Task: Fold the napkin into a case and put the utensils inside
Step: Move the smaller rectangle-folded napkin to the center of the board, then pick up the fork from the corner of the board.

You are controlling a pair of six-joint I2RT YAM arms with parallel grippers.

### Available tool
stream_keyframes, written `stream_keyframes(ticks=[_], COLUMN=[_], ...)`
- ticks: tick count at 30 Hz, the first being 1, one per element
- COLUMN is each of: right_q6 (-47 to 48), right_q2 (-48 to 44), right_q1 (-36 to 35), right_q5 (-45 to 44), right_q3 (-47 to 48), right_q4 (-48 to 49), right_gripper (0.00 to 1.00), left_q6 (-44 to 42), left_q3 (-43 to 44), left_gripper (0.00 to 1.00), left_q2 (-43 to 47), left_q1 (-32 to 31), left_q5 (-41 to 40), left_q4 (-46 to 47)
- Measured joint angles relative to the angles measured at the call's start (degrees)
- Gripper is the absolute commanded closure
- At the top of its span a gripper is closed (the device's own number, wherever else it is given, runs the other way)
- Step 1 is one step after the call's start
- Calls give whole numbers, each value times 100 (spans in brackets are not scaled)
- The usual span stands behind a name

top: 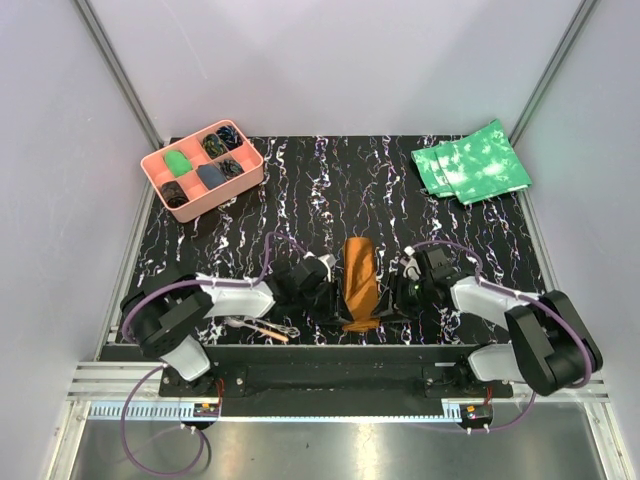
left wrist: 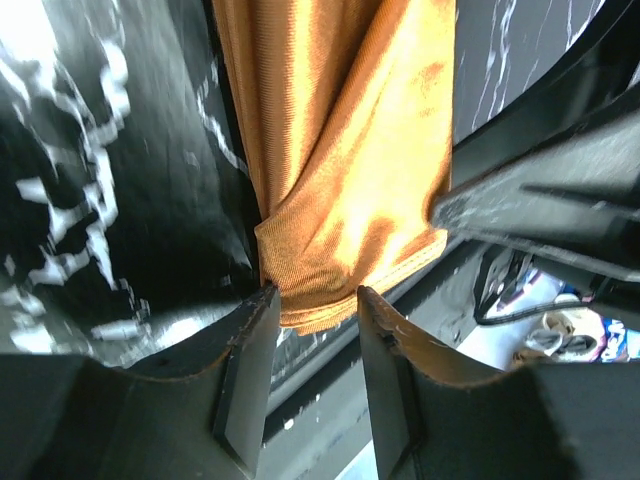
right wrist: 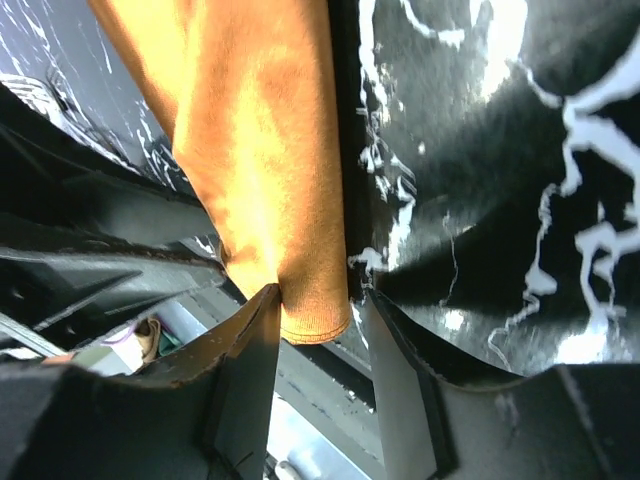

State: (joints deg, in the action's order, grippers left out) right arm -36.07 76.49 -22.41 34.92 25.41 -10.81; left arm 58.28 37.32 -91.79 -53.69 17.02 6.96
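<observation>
The rust-brown napkin (top: 360, 278) lies folded into a narrow oblong strip in the middle of the table, its near end at the front edge. My left gripper (top: 340, 312) comes in from the left. In the left wrist view the two fingertips of my left gripper (left wrist: 318, 295) both press on the near end of the napkin (left wrist: 340, 150). My right gripper (top: 383, 310) (right wrist: 320, 295) straddles the same end of the napkin (right wrist: 260, 150) from the right. Its left finger touches the cloth and a gap shows at the other finger. The utensils (top: 258, 327) lie by the left arm.
A pink compartment tray (top: 157, 170) with small items stands at the back left. Green mottled cloths (top: 470, 162) lie at the back right. The table's front edge and metal rail run just below the napkin's near end.
</observation>
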Motion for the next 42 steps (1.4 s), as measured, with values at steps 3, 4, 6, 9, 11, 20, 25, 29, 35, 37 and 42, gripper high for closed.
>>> stream_keyframes(ticks=[3, 4, 6, 9, 11, 20, 25, 29, 35, 37, 42], right_q6=[-142, -179, -210, -186, -118, 280, 761, 990, 1126, 1152, 1191], right_q2=[-284, -374, -614, -909, -977, -931, -872, -837, -839, -841, -859], right_q1=[-11, -11, -13, -22, 7, 612, 612, 599, 505, 463, 376], right_q5=[-149, -197, -367, -723, -925, -997, -1204, -1290, -1298, -1296, -1290], right_q3=[-76, -79, -68, 79, 278, 1108, 1456, 1532, 1532, 1532, 1532], right_q4=[-74, -116, -216, -586, -800, -1165, -1456, -1558, -1624, -1633, -1644], right_gripper=[40, 38, 27, 0, 0, 2, 1, 0, 2, 2, 3], left_q6=[98, 136, 155, 131, 81, 575, 1292, 1847, 2275, 2378, 2581], left_q3=[-170, -227, -293, -295, -212, 304, 52, 57, 542, 767, 1056], left_gripper=[51, 48, 44, 34, 30, 34, 44, 46, 51, 54, 55], left_q2=[214, 317, 509, 977, 1445, 3220, 3467, 3215, 2079, 1792, 1405], left_q1=[-125, -155, -199, -212, -210, 863, 1635, 1764, 1856, 1893, 2004], left_q5=[-39, -66, -120, -317, -632, -2297, -2575, -2594, -2581, -2579, -2546], left_q4=[-48, -101, -210, -634, -1200, -4649, -5890, -6312, -6500, -6537, -6540])
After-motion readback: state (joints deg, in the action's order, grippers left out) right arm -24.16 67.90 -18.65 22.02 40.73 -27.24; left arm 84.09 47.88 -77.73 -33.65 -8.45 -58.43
